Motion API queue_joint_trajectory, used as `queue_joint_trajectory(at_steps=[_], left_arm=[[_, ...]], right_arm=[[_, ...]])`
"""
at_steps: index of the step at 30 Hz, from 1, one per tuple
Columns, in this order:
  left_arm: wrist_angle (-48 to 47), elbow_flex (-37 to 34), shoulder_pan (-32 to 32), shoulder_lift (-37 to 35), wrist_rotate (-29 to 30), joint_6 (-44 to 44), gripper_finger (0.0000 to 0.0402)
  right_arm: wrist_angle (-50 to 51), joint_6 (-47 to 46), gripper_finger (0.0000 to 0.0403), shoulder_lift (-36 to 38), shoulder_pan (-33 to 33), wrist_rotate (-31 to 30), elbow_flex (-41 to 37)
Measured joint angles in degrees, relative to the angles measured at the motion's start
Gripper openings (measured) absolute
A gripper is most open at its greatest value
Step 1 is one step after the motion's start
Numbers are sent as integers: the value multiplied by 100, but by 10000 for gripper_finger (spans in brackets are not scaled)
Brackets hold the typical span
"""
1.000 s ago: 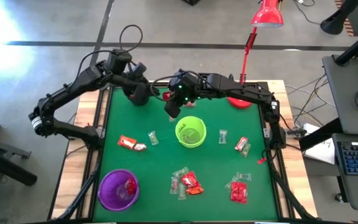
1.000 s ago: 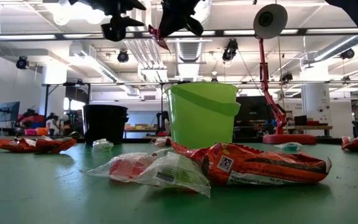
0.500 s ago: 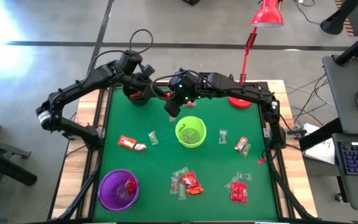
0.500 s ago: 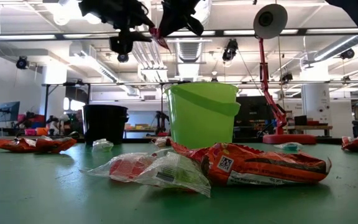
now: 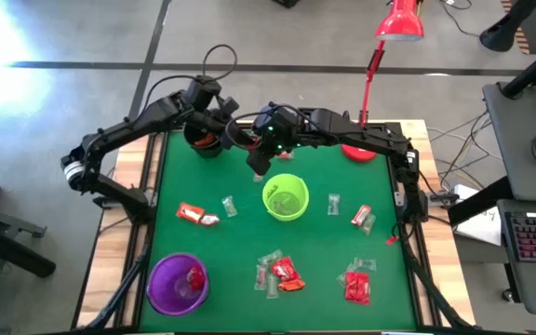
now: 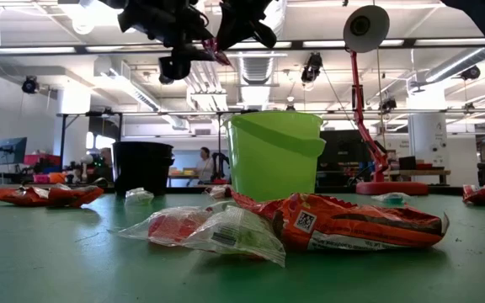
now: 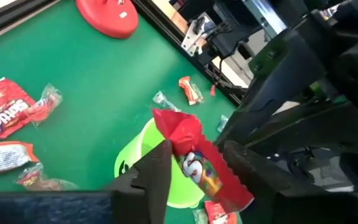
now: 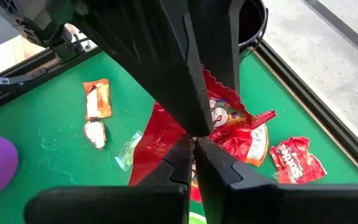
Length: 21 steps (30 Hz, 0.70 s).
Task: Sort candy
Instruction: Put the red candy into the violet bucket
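- A red candy packet [image 7: 194,158] hung in the air above the green cup [image 5: 286,197], near the far middle of the table; the right gripper [image 8: 194,155] had its fingers pinched shut on the packet's upper edge.
- The left gripper [image 7: 194,165] sat around the same packet, its two fingers [image 7: 154,171] on either side of the wrapper with a little gap showing, so they were partly open and I cannot tell if they gripped it.
- In the low view the packet [image 6: 219,52] showed as a red sliver between the two dark grippers, high over the green cup [image 6: 274,154].
- The rest of the candy lay scattered on the green table [image 5: 231,247]: a red-orange packet [image 5: 191,213] and a clear pale sweet [image 5: 230,206] left of the green cup, a cluster of red and clear sweets [image 5: 280,272] at the near middle, another cluster [image 5: 357,280] at the near right, and a red piece with clear ones [image 5: 362,217] right of the cup.
- A purple cup [image 5: 177,282] stood at the near left corner with a red sweet inside.
- A black cup [image 5: 202,141] stood at the far left, under the left arm.
- A red lamp base [image 5: 358,152] sat at the far right of the table.
- A person [image 6: 204,164] stood far back in the room.
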State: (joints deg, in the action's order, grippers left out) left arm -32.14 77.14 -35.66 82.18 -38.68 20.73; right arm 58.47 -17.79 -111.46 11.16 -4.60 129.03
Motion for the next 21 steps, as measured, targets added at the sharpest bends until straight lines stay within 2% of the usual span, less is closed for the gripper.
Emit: queue_joint_trajectory(at_steps=[10,16,21], left_arm=[[18,0,0,-4,0,-374,8],[74,0,0,-4,2,-457,4],[87,0,0,-4,0,-505,2]], right_arm=[[-45,-13,9,22,2,0,0],[-43,3,11,26,2,8,0],[-37,-12,38,26,2,110,0]])
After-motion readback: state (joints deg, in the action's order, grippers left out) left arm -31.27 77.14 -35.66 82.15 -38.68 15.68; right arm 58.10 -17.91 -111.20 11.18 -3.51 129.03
